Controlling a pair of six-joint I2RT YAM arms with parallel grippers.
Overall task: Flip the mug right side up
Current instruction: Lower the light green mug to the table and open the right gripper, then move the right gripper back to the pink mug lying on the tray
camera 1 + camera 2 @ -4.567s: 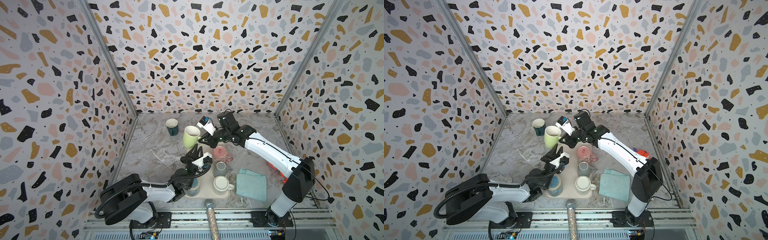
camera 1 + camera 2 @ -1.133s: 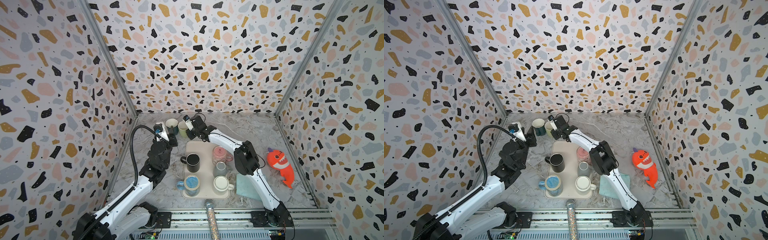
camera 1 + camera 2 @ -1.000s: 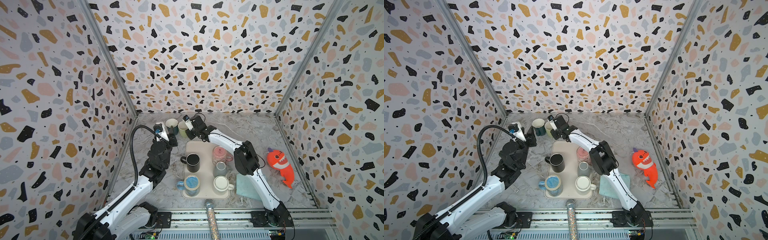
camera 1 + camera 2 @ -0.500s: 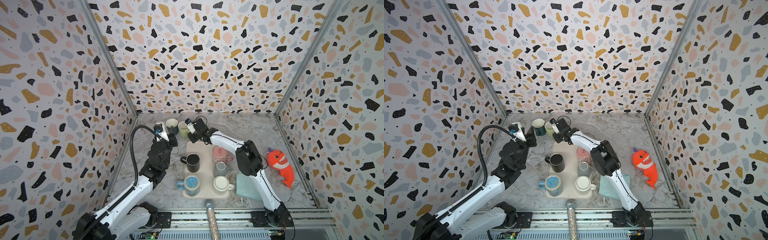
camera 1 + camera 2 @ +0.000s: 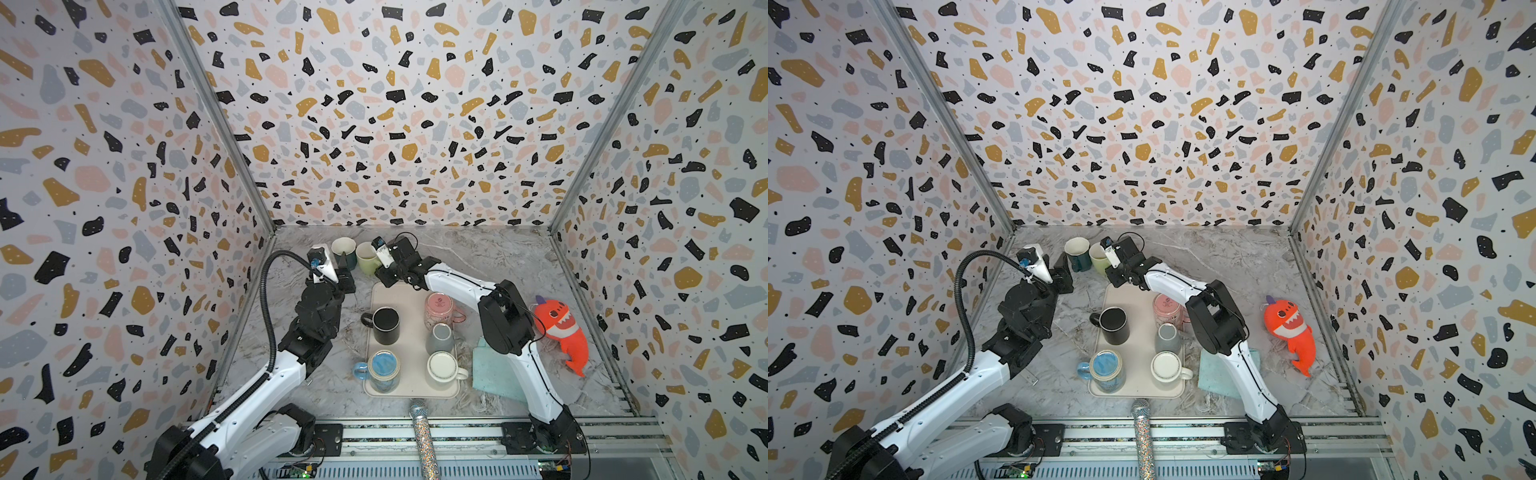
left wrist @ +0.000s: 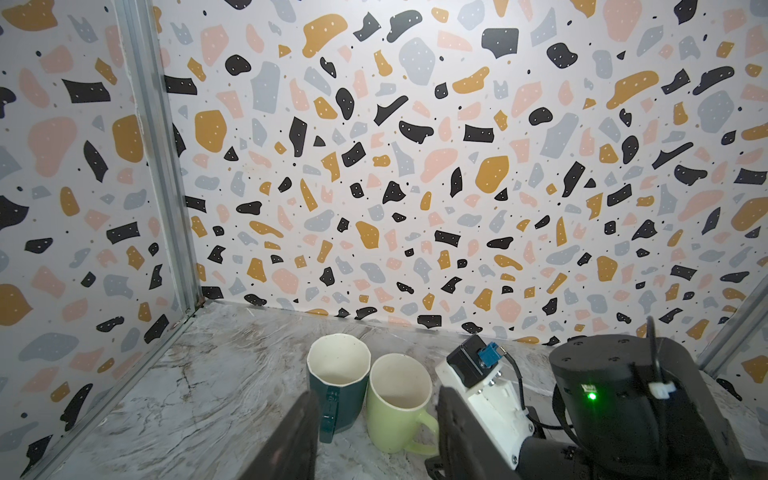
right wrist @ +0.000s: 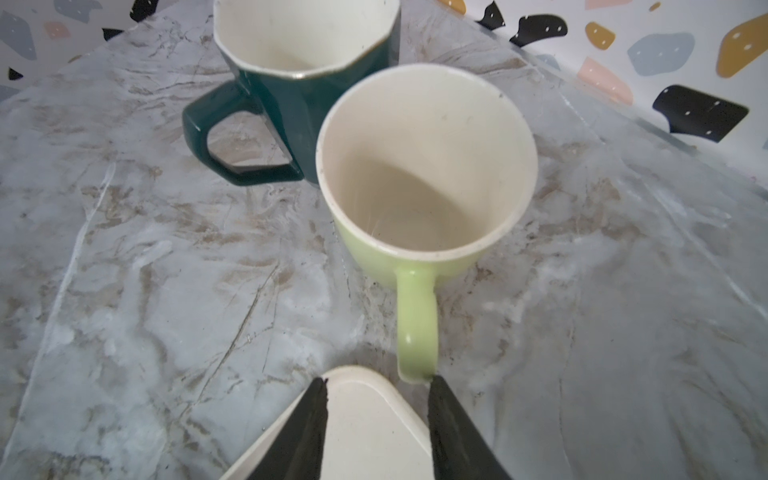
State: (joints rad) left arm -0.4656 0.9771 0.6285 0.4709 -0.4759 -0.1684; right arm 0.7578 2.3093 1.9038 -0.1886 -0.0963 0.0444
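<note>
The light green mug (image 5: 366, 257) (image 5: 1099, 258) stands upright on the marble table at the back, mouth up, touching a dark teal mug (image 5: 344, 249) (image 7: 299, 62). In the right wrist view the green mug (image 7: 424, 166) has its handle pointing at my right gripper (image 7: 376, 380). That gripper is open and empty, its fingertips just short of the handle, above the tray's corner. In the top views the right gripper (image 5: 380, 277) hovers between mug and tray. My left gripper (image 6: 378, 392) (image 5: 345, 270) is open, high up near the teal mug, holding nothing.
A beige tray (image 5: 411, 390) carries several mugs: black (image 5: 386, 326), pink (image 5: 440, 305), grey (image 5: 440, 336), blue (image 5: 383, 370) and white (image 5: 442, 365). A teal cloth (image 5: 494, 374) and an orange toy shark (image 5: 561, 332) lie to the right. A glitter microphone (image 5: 422, 432) sits at the front edge.
Several seconds ago my right gripper held the green mug in the air; now the mug stands on the table. Over the last second the right gripper drew back slightly. The left arm stayed still.
</note>
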